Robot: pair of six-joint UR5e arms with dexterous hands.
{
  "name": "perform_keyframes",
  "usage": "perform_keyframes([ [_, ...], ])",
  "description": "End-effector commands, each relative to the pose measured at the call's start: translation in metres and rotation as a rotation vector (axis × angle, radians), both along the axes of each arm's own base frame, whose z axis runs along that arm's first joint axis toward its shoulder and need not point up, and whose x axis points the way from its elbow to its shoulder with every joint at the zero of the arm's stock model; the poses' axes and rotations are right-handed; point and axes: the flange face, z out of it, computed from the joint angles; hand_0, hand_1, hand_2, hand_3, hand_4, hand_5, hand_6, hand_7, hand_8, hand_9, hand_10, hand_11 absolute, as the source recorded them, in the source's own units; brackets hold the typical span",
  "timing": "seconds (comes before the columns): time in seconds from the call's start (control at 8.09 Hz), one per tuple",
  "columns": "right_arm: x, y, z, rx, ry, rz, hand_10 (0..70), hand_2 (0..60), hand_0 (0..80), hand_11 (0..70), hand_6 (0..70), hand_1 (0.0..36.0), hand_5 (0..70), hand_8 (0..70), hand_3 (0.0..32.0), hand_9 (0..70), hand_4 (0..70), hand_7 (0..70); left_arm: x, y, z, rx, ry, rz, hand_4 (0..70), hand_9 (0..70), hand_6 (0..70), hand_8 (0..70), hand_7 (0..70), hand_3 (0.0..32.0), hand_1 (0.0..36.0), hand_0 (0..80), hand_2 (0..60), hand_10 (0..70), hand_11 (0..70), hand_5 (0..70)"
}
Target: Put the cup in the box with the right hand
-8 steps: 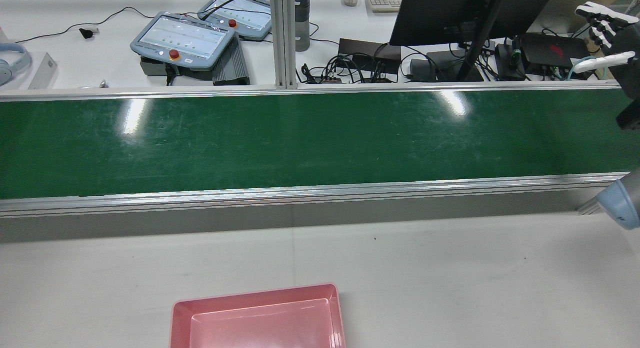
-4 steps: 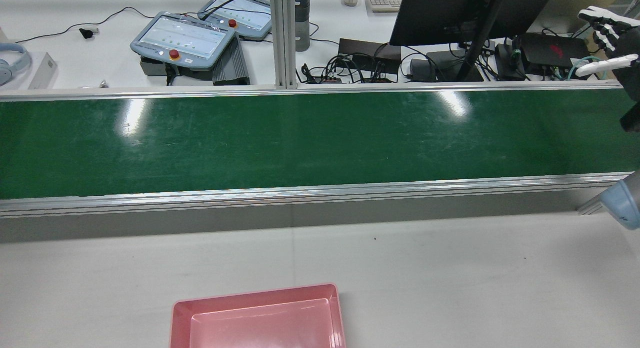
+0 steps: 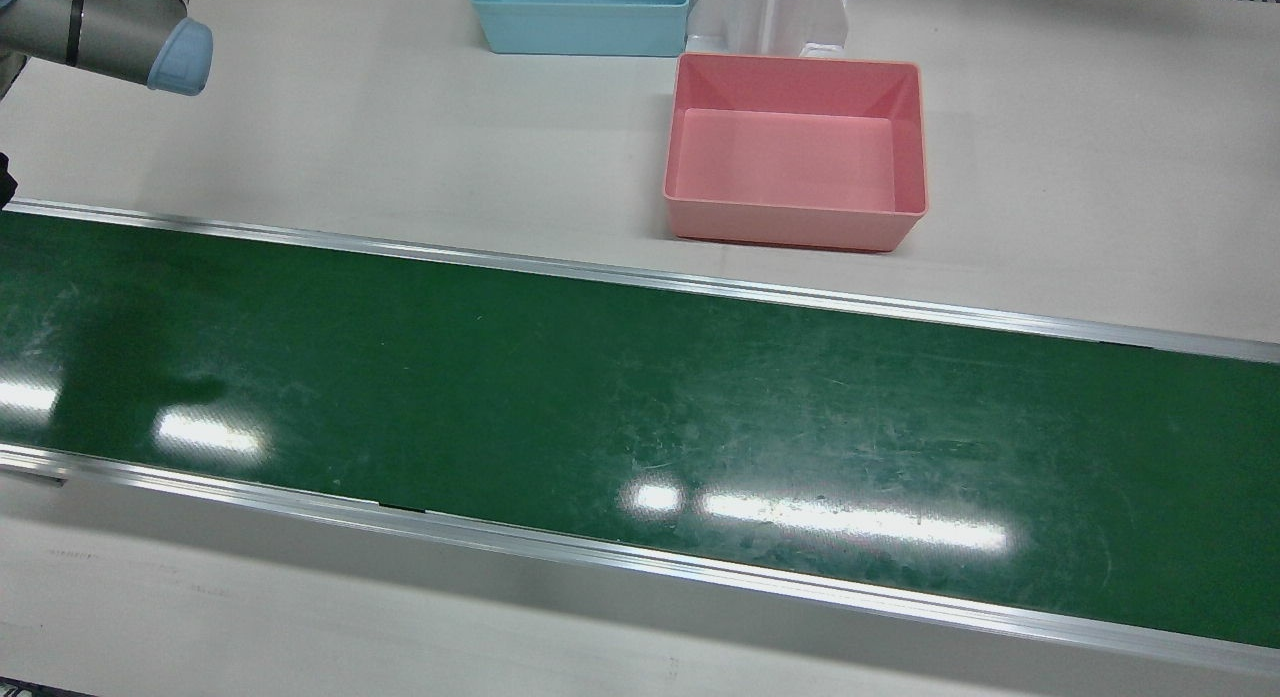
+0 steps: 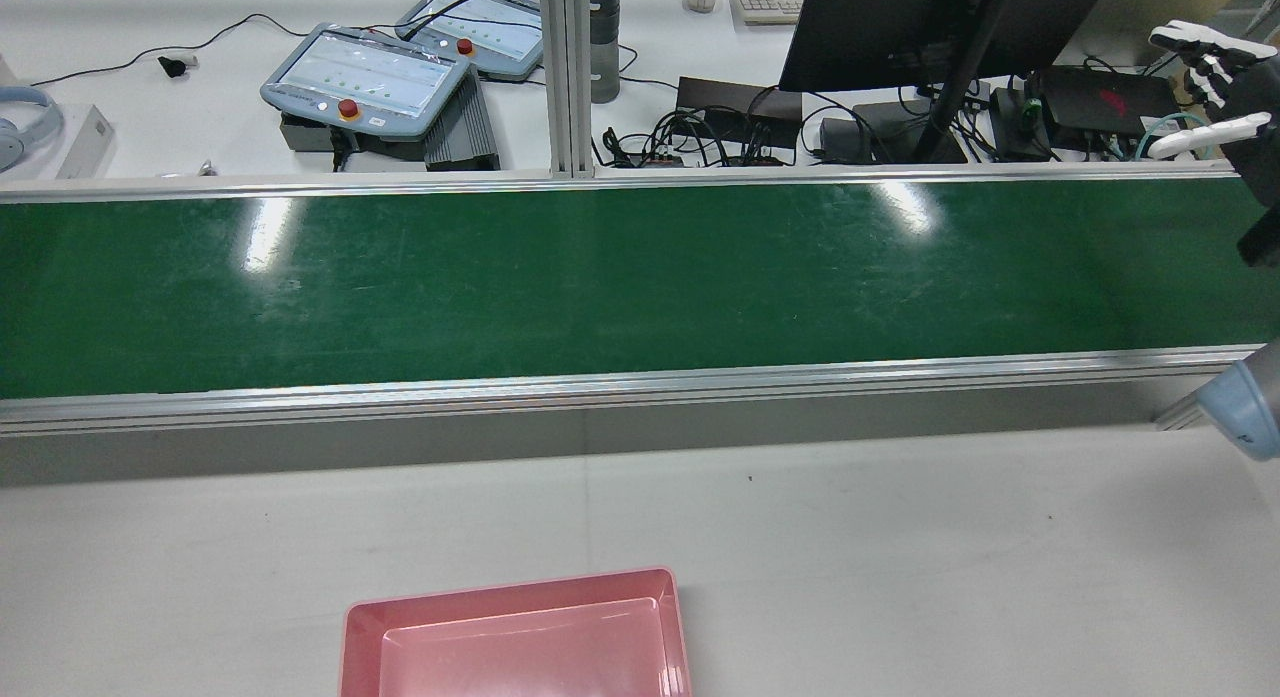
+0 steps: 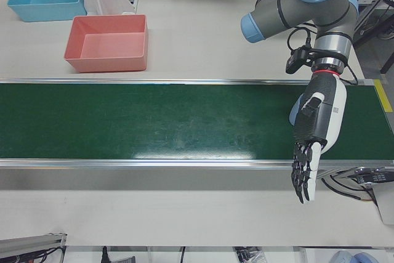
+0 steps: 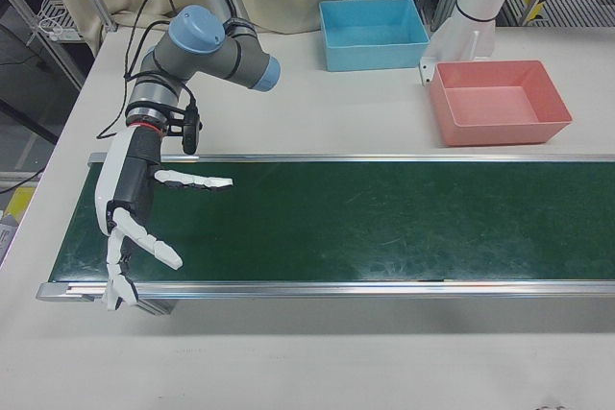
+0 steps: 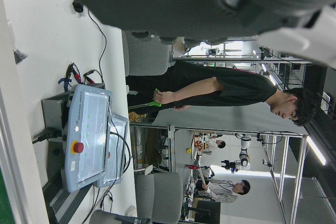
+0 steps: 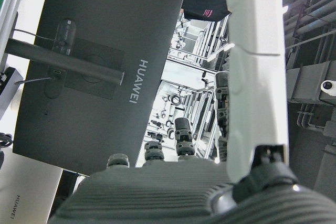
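No cup is on the green belt in any view, so I judge the right hand hangs over its end, fingers spread and holding nothing, to wait for one. The pink box sits empty on the bench just behind the belt, a short carry away. Only the left-front view shows the left hand, also slack and empty, at the opposite end.

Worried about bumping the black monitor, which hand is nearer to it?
Right. The right hand hovers just beside the monitor's right side in the rear view; the left hand hangs at the belt's opposite end, outside that view.
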Motion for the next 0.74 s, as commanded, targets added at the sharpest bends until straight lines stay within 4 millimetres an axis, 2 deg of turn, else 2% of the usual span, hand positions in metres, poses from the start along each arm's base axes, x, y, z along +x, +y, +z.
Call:
perform_keyframes([
  [0.0, -0.003, -0.003, -0.004, 0.007, -0.005, -0.005, 0.0, 0.0, 73.0, 1.8, 6.6, 14.9, 7.0, 3.2, 0.0, 8.7, 23.4, 21.7, 0.0, 0.0, 0.0, 0.0, 0.0, 0.0, 0.0, 0.0, 0.0, 0.0, 0.0, 0.0, 0.0, 0.0, 0.0, 0.0, 0.0, 0.0],
  [0.25, -0.004, -0.004, -0.007, 0.013, -0.007, -0.006, 0.0, 0.0, 73.4, 2.1, 6.8, 14.9, 7.0, 3.5, 0.0, 9.3, 23.9, 22.4, 0.0, 0.001, -0.001, 0.002, 0.0, 0.0, 0.0, 0.0, 0.0, 0.0, 0.0, 0.0, 0.0, 0.0, 0.0, 0.0, 0.0, 0.0],
  [0.37, -0.004, -0.005, -0.015, 0.029, -0.022, -0.006, 0.0, 0.0, 71.5, 2.2, 6.8, 16.1, 7.1, 3.6, 0.0, 9.4, 22.2, 22.4, 0.0, 0.0, -0.001, 0.002, 0.0, 0.0, 0.0, 0.0, 0.0, 0.0, 0.0, 0.0, 0.0, 0.0, 0.0, 0.0, 0.0, 0.0],
  [0.62, -0.004, -0.005, -0.018, 0.035, -0.026, -0.006, 0.0, 0.0, 74.9, 2.1, 7.0, 14.8, 7.1, 3.6, 0.0, 9.5, 24.5, 23.0, 0.0, 0.001, 0.0, -0.001, 0.0, 0.0, 0.0, 0.0, 0.0, 0.0, 0.0, 0.0, 0.0, 0.0, 0.0, 0.0, 0.0, 0.0],
])
